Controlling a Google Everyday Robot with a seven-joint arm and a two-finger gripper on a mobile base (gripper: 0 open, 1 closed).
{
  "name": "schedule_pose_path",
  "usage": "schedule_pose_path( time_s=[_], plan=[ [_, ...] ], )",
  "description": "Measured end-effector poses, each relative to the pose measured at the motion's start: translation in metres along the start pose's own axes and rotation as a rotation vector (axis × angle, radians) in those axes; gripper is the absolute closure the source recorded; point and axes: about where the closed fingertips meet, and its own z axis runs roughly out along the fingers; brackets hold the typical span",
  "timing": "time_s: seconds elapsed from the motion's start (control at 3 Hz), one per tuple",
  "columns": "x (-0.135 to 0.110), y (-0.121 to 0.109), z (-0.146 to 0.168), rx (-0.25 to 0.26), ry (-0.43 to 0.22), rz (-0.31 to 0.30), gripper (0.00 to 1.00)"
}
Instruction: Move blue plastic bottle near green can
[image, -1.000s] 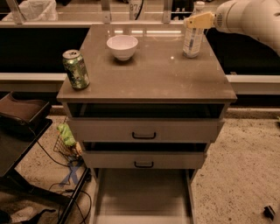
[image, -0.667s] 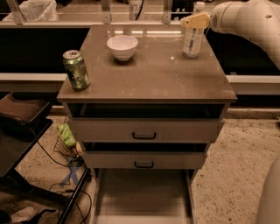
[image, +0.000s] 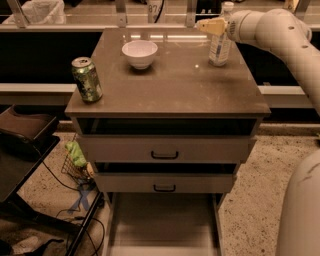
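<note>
The blue plastic bottle (image: 220, 49) stands upright at the back right of the cabinet top (image: 170, 87); its white cap shows above the arm. The green can (image: 86, 80) stands upright at the front left edge of the same top, far from the bottle. My gripper (image: 209, 26), pale yellow on the end of the white arm (image: 272, 30), reaches in from the right. It lies across the bottle's upper part and points left. I cannot tell whether it touches the bottle.
A white bowl (image: 139, 53) stands at the back middle of the top, between can and bottle. The cabinet has three drawers (image: 165, 150) below. A dark cart (image: 25, 135) and cables stand on the floor at the left. A counter runs behind.
The gripper has shifted a little to the left across the top of the bottle. The bottle, can and bowl have not moved.
</note>
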Motion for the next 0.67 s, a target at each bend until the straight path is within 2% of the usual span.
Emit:
schedule_pose_path(
  time_s=[0.33,0.67],
  plan=[
    [0.011,0.0122,0.0127,-0.035,-0.008,0.048,0.38],
    [0.0135,0.0158,0.0158,-0.042,-0.008,0.054,0.61]
  ],
)
